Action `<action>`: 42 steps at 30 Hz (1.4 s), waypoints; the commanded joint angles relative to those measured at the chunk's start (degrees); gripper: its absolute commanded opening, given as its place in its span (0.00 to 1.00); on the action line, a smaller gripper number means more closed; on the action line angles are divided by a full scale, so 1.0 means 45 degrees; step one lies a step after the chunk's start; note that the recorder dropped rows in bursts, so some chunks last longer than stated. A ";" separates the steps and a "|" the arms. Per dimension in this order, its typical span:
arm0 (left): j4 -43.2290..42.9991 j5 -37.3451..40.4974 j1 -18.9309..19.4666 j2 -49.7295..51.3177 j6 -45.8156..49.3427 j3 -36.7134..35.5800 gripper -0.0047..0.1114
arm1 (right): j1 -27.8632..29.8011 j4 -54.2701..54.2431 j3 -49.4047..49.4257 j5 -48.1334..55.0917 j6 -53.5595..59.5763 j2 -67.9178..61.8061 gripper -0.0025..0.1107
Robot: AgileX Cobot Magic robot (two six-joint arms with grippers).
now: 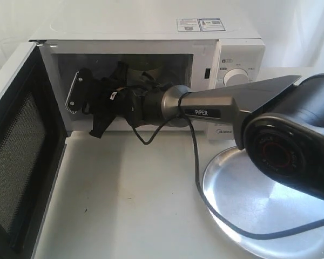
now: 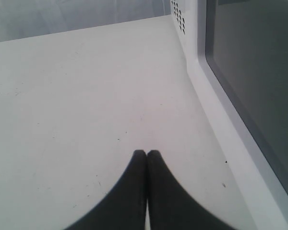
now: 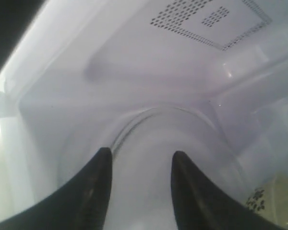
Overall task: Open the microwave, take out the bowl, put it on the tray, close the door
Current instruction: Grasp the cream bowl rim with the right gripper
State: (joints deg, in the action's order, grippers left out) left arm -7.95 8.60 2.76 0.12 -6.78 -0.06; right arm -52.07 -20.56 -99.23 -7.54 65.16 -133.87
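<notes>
The white microwave (image 1: 151, 27) stands at the back with its door (image 1: 16, 162) swung wide open to the left. My right arm reaches into the cavity, and my right gripper (image 3: 142, 153) is open over the glass turntable (image 3: 134, 125) with nothing between its fingers. A cream patch with a dark flower pattern, apparently the bowl (image 3: 271, 199), shows beside one finger. In the exterior view a dim flared shape (image 1: 146, 69) behind the wrist looks like the same bowl. The silver tray (image 1: 259, 199) lies at the front right. My left gripper (image 2: 147, 152) is shut and empty above the table, beside the door (image 2: 259, 72).
The right arm's black cable (image 1: 197, 178) hangs from the wrist and trails across the tray. The arm's big dark joint (image 1: 291, 135) sits over the tray's far side. The open door stands along the left of the white table (image 1: 129, 205).
</notes>
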 commanded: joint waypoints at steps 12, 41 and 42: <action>0.0048 -0.0016 -0.0011 -0.0026 -0.0084 0.0013 0.04 | 0.0786 -0.1066 -0.0018 -0.2184 0.1007 -0.0496 0.43; 0.0048 -0.0016 -0.0011 -0.0026 -0.0084 0.0013 0.04 | 0.1200 -0.7330 -0.1256 -0.2401 0.7478 -0.0733 0.52; 0.0048 -0.0016 -0.0011 -0.0026 -0.0084 0.0013 0.04 | 0.1200 -0.7383 -0.1253 -0.2401 0.7601 -0.0758 0.52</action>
State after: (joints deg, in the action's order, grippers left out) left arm -7.95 8.60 2.76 0.12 -6.78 -0.06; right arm -47.66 -51.78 -104.20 -17.70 98.92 -136.72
